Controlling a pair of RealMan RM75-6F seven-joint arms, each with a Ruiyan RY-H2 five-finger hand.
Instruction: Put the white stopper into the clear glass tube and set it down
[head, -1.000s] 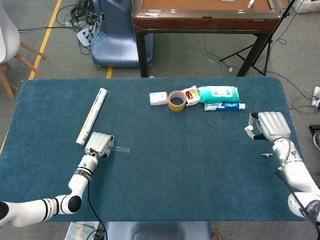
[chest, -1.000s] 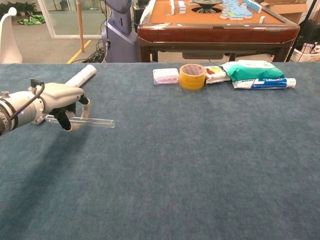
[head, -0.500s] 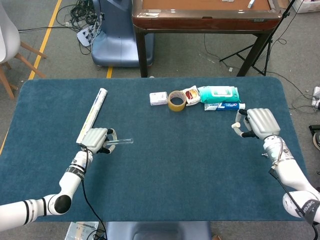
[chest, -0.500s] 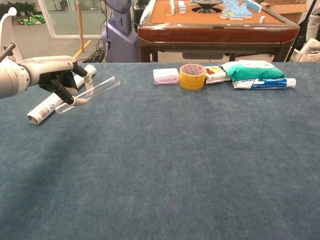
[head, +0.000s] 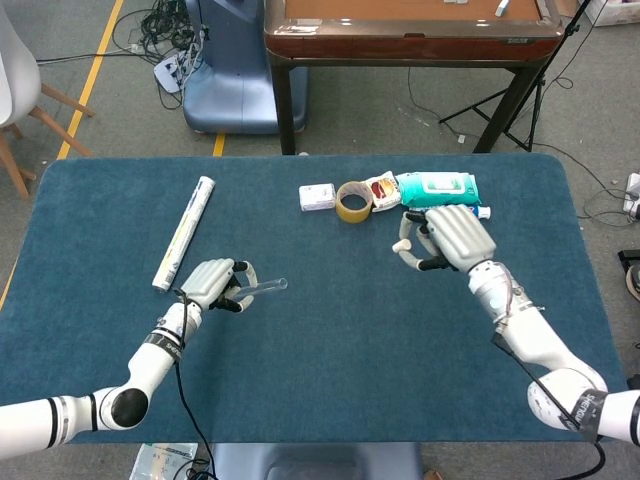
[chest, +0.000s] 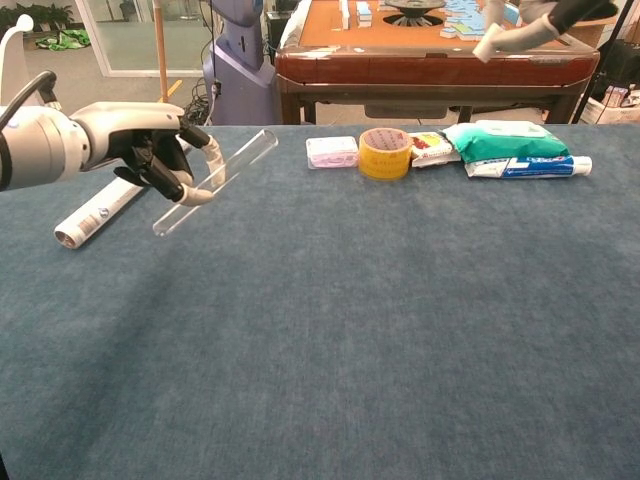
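My left hand (head: 213, 284) (chest: 140, 140) grips the clear glass tube (head: 264, 288) (chest: 216, 180) near its middle, above the table's left side. The tube tilts up, with its upper end pointing right, toward the table's middle. My right hand (head: 455, 237) hovers above the back middle of the table, close to the row of items. In the chest view it shows only at the top edge, where its fingers (chest: 548, 22) pinch a small white stopper (chest: 487, 41). A wide stretch of cloth separates the stopper from the tube's open end.
A white rolled sheet (head: 185, 232) (chest: 108, 205) lies behind my left hand. Along the back sit a small white box (head: 317, 196), a tape roll (head: 353, 201), a snack packet (head: 383, 190), a green wipes pack (head: 437, 186) and a toothpaste tube (chest: 530, 167). A wooden table (chest: 430, 60) stands beyond.
My left hand has lifted the tube off the cloth, carried it right and tilted it upward. My right hand has travelled from the table's right edge leftward to the back middle.
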